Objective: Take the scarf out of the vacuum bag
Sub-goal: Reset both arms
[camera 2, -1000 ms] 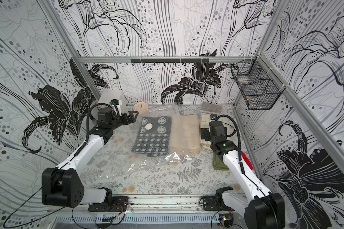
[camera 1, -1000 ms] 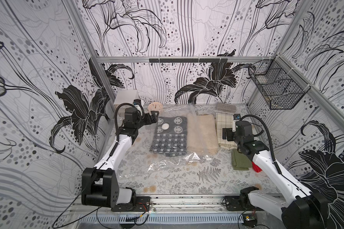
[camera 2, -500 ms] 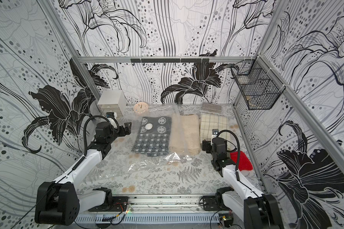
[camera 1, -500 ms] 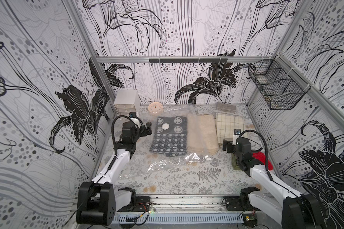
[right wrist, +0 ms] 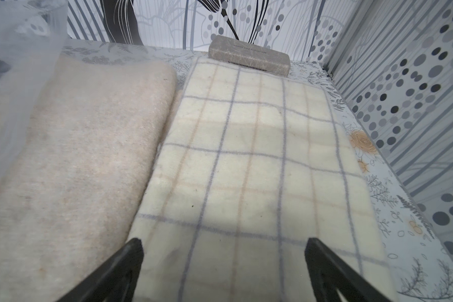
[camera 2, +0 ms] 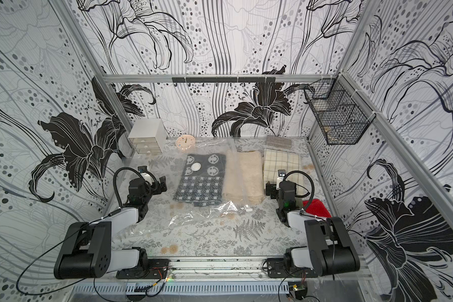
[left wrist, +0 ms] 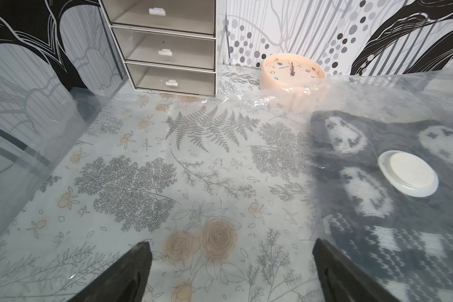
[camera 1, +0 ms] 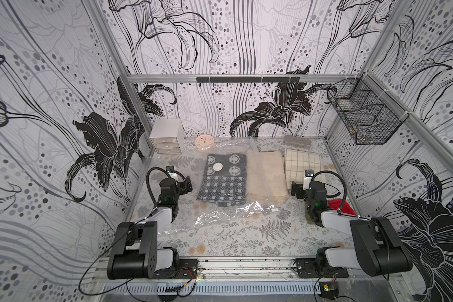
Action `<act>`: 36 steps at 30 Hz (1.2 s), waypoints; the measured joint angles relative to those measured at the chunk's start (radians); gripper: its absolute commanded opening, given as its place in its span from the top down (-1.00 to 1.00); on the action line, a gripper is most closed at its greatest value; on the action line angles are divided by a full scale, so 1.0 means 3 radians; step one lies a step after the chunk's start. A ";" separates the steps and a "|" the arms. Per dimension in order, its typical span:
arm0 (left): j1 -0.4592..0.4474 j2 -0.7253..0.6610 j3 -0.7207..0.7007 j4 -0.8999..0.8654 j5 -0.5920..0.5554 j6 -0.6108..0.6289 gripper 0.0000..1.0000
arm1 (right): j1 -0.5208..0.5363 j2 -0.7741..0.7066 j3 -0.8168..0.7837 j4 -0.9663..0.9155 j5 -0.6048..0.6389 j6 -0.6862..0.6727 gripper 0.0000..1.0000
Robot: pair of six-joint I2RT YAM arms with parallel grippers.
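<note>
The vacuum bag (camera 1: pixel 220 217) is clear crinkly plastic lying flat mid-table, with a round white valve (camera 1: pixel 218 166) and a small white slider (camera 1: pixel 274 209). Inside it, under the valve (left wrist: pixel 408 174), lies a dark grey patterned scarf (camera 1: pixel 224 185). A beige folded cloth (camera 1: pixel 268 172) lies beside it, partly under the plastic. A cream checked cloth (right wrist: pixel 246 170) lies outside the bag. My left gripper (left wrist: pixel 230 243) is open and empty over the empty left part of the bag. My right gripper (right wrist: pixel 223 240) is open and empty at the checked cloth's near end.
A white drawer unit (camera 1: pixel 166 136) and a peach clock (camera 1: pixel 205 142) stand at the back left. A grey case (camera 1: pixel 297 141) lies at the back behind the checked cloth. A red cloth (camera 1: pixel 340 206) sits by the right arm. A wire basket (camera 1: pixel 364 120) hangs on the right wall.
Both arms have drawn back toward the front edge and folded low. The right gripper has come down at the near end of the checked cloth. Both grippers stayed open.
</note>
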 measured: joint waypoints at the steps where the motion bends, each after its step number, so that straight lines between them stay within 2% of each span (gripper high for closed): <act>1: 0.0006 0.0056 0.0000 0.0070 0.0024 0.0024 -0.99 | -0.0014 0.0050 0.0000 0.0052 -0.0008 -0.0003 -1.00; 7: 0.0076 0.0462 -0.0086 0.0811 0.0130 0.0067 -0.99 | -0.0066 0.0387 0.0000 0.0434 -0.0047 -0.0003 -0.99; 9: 0.0098 0.0539 -0.0144 0.0876 0.0155 0.0069 -0.99 | -0.0080 0.0401 0.0000 0.0467 -0.0074 -0.0003 -1.00; 18: 0.0134 0.0553 -0.0160 0.1095 0.0216 0.0067 -0.98 | -0.0161 0.0402 0.0004 0.0477 -0.0211 -0.0001 -1.00; 36: 0.0134 0.0553 -0.0160 0.1123 0.0235 0.0069 -0.98 | -0.0161 0.0402 0.0004 0.0477 -0.0230 -0.0001 -0.99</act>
